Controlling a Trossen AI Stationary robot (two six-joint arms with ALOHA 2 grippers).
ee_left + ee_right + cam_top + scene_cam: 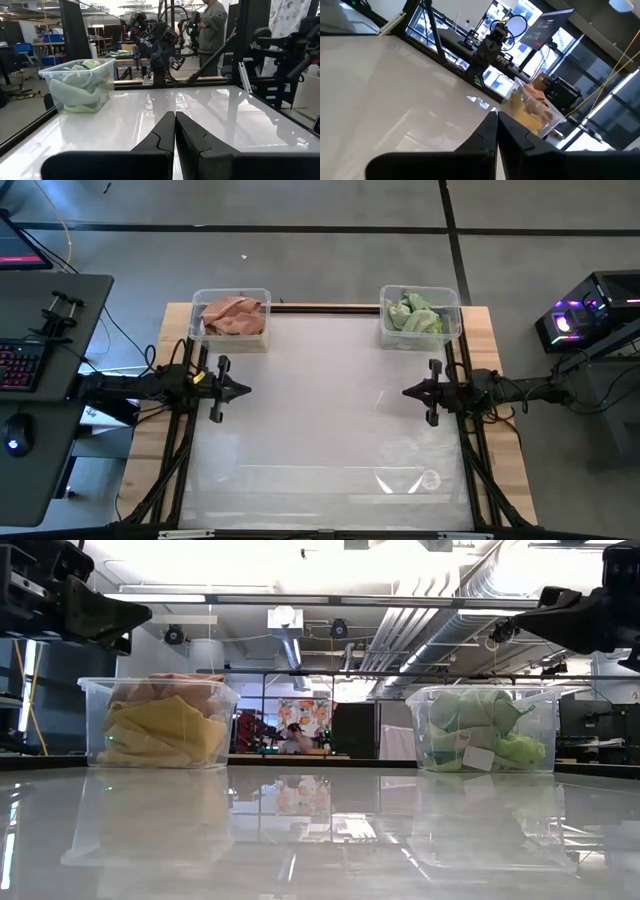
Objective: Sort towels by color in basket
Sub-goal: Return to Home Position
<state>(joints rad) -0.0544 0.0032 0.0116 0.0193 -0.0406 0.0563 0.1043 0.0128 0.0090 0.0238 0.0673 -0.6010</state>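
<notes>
Two heaps of towels sat sorted. Pink towels point(233, 315) filled the left bin point(196, 308) just beyond the left gripper point(243, 391), and green towels point(415, 315) filled the right bin point(456, 308) beyond the right gripper point(407, 391). The low view showed a yellow towel point(170, 730) under the pink and a white tag point(478, 757) on the green. Both grippers hung above the table point(320, 430), tips facing, well apart. The wrist views showed each one's fingers pressed together.

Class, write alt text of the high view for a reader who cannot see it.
Seen from above, a white table carries two clear bins at its top corners: the left bin holds orange towels, the right bin green towels. The left gripper and right gripper hover shut at its sides, pointing inward.
</notes>
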